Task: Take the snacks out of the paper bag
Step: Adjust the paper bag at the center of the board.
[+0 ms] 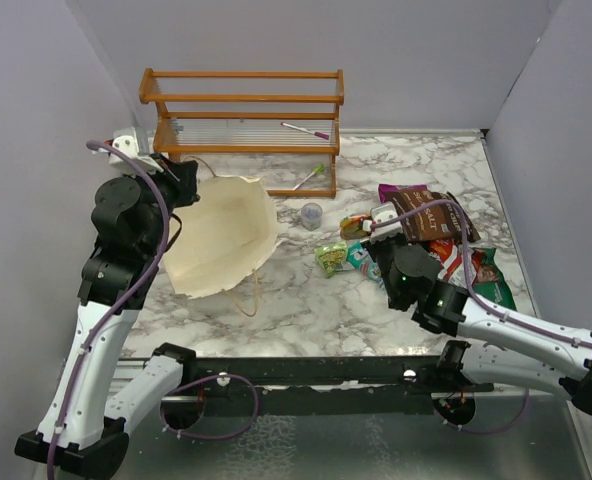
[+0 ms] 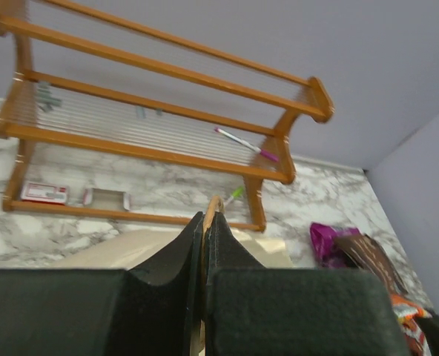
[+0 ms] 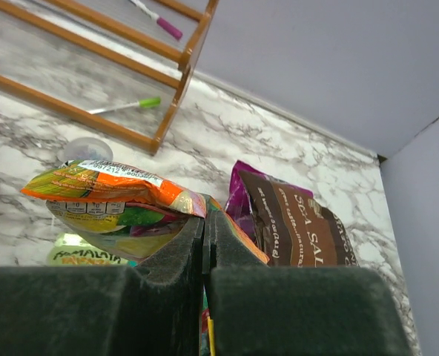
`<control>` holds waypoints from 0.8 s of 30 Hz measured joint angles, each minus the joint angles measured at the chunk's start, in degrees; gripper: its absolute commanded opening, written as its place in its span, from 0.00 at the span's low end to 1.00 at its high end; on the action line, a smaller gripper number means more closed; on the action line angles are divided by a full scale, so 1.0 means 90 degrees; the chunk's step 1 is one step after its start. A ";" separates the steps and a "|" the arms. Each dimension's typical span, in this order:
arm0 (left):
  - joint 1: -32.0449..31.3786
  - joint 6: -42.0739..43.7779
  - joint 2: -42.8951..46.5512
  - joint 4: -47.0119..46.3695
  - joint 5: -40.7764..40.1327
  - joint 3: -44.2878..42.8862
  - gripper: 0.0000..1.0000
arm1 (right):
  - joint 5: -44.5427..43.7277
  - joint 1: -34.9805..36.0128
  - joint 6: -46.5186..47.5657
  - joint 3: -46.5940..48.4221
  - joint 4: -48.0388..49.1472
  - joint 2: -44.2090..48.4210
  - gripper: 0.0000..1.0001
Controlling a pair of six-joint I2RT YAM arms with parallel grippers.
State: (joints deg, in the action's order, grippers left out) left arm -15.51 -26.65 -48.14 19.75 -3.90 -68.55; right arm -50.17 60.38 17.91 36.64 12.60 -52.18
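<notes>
The cream paper bag hangs over the marble table, its mouth up. My left gripper is shut on the bag's tan string handle at its far left corner. To the right lie snacks: a dark brown packet, a purple one, a green one, a teal one and a red one. My right gripper is shut on an orange packet, held above the pile.
A wooden rack with pens stands along the back wall. A small clear cup stands between the bag and the packets. Grey walls close in on both sides.
</notes>
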 measured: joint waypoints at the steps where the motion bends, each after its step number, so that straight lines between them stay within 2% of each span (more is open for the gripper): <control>1: 0.0000 0.0063 -0.0005 -0.0010 -0.0206 -0.0024 0.00 | 0.0075 -0.0141 -0.0112 0.0005 -0.0087 -0.0119 0.01; 7: 0.0000 0.0612 -0.0260 -0.0061 -0.1532 -0.0393 0.00 | 0.0476 -0.0588 -0.0542 0.0114 -0.0408 -0.0503 0.01; 13: 0.0002 0.0782 -0.0920 0.0041 -0.2137 -0.0687 0.00 | 0.0743 -0.0639 -0.0755 0.0328 -0.0423 -0.0644 0.01; 16: 0.0002 0.0614 -0.1302 0.0299 -0.1967 -0.0957 0.00 | 0.0845 -0.0668 -0.0804 0.0398 -0.0423 -0.0775 0.01; 19: 0.0007 0.0272 -0.1610 0.0525 -0.1423 -0.1445 0.00 | 0.0920 -0.0704 -0.0840 0.0410 -0.0425 -0.0894 0.01; 24: 0.0005 -0.0357 -0.1562 0.0699 -0.0520 -0.2050 0.00 | 0.1039 -0.0724 -0.0920 0.0408 -0.0476 -0.0954 0.01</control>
State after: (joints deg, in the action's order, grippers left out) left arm -15.46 -29.87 -62.19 26.04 -8.58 -87.00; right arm -40.82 53.87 9.63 40.32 8.32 -60.77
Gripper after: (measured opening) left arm 0.020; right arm 0.016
